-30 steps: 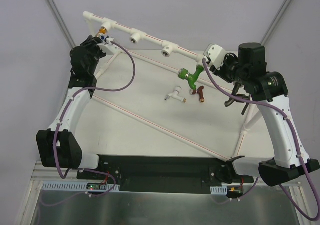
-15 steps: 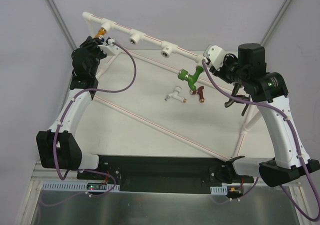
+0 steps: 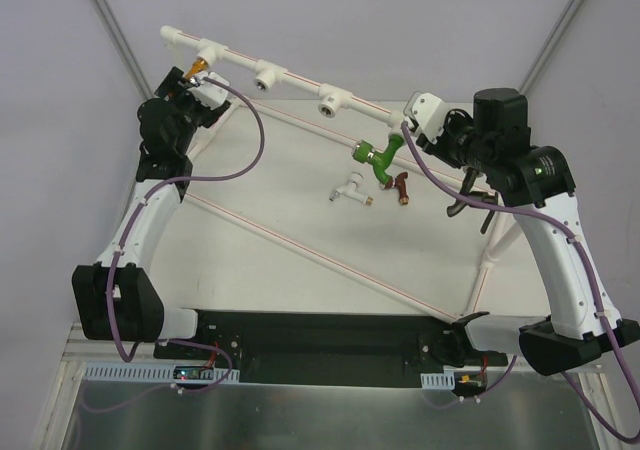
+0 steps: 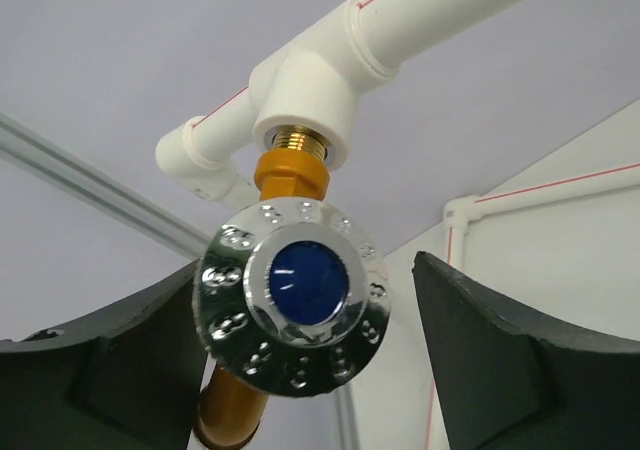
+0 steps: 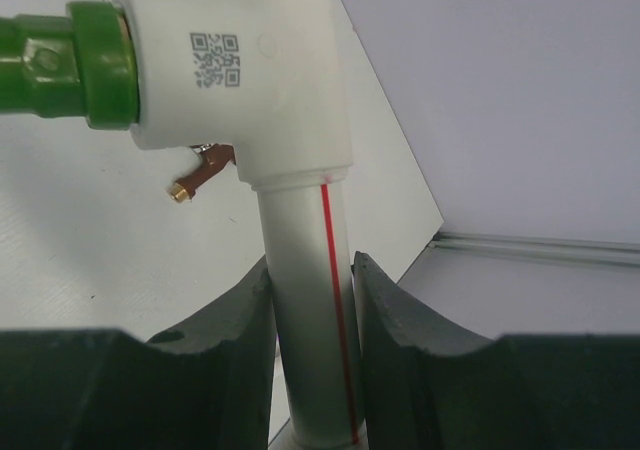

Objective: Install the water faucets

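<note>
An orange-gold faucet (image 4: 290, 175) with a chrome, blue-capped knob (image 4: 300, 295) sits screwed into the leftmost tee socket (image 4: 305, 85) of the white pipe frame (image 3: 300, 83). My left gripper (image 4: 300, 355) is open, one finger on each side of the knob, with a gap on the right. In the top view my left gripper (image 3: 192, 78) is just below that faucet (image 3: 201, 66). A green faucet (image 3: 378, 155) hangs from the rightmost tee (image 5: 235, 70). My right gripper (image 5: 310, 275) is shut on the pipe (image 5: 310, 350) below that tee. White (image 3: 350, 188) and dark red (image 3: 401, 185) faucets lie on the table.
Two bare tee sockets (image 3: 265, 74) (image 3: 333, 100) face forward on the top pipe. A diagonal pipe (image 3: 320, 255) of the frame crosses the table toward an upright post (image 3: 490, 260) at the right. Cables loop from both wrists.
My left gripper has opened and let go of the orange-gold faucet's knob. The left wrist and the top pipe have barely moved. The right arm has stayed still.
</note>
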Robot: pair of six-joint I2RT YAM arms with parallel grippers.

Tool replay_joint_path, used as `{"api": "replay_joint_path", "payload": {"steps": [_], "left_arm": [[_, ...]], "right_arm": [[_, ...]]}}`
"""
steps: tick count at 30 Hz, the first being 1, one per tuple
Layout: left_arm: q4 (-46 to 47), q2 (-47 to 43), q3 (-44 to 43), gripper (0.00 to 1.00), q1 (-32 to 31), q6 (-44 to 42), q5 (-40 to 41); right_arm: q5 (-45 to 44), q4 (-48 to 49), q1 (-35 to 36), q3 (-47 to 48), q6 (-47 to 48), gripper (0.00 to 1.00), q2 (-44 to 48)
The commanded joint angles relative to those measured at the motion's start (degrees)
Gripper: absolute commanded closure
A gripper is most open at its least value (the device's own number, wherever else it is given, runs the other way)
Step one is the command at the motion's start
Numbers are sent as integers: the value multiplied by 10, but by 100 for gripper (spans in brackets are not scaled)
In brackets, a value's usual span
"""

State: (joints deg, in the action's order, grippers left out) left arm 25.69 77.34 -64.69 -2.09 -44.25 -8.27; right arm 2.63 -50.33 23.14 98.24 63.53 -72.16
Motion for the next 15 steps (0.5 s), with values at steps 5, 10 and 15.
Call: {"api": "replay_joint_path", "payload": {"steps": [5, 10, 15], "left_arm": [[36, -56, 13, 16, 43, 161, -95], [36, -83, 20, 3, 59, 244, -119], [46, -122, 34, 1, 87, 430, -134]], "right_arm": [[47, 7, 18, 2, -40, 98, 19], [45, 8, 17, 2, -41, 98, 19], [42, 8, 18, 2, -41, 98, 18]]}}
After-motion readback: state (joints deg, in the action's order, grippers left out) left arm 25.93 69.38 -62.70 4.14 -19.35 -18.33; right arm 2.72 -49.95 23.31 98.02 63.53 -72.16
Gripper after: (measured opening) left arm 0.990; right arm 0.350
